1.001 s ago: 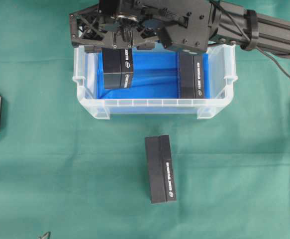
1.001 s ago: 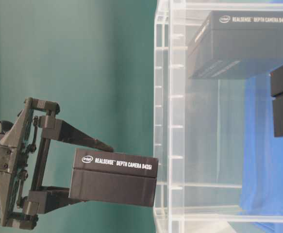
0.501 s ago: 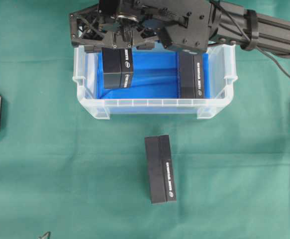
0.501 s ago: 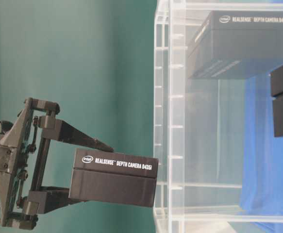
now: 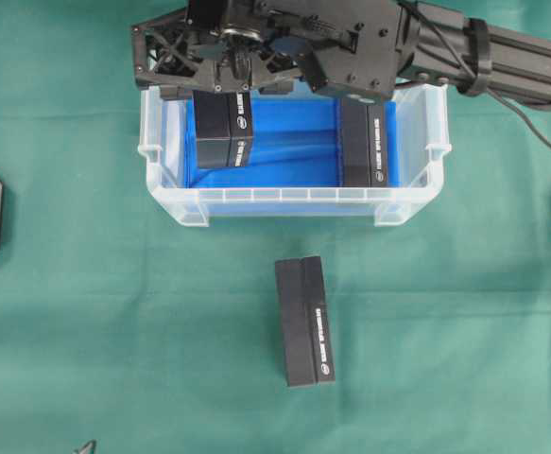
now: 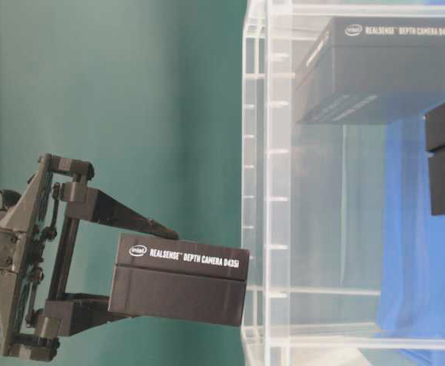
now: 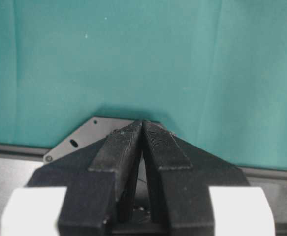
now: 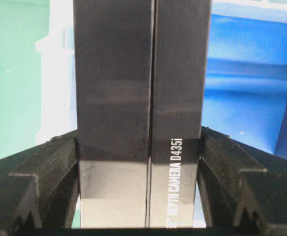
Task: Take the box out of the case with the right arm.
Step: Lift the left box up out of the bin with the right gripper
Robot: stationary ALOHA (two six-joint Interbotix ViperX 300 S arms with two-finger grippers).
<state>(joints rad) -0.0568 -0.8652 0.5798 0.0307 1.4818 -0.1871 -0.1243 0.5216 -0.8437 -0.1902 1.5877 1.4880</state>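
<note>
Right gripper (image 8: 142,147), reaching across to the case's (image 5: 294,200) far-left corner, was clamped on the black box (image 5: 222,132) by its two long flat sides, holding it lifted above the blue lining; the rigid, smooth carton looked light, so a slip seemed the main risk; another box (image 5: 362,142) lay inside at right; left gripper (image 7: 142,147) sat closed, empty.
</note>
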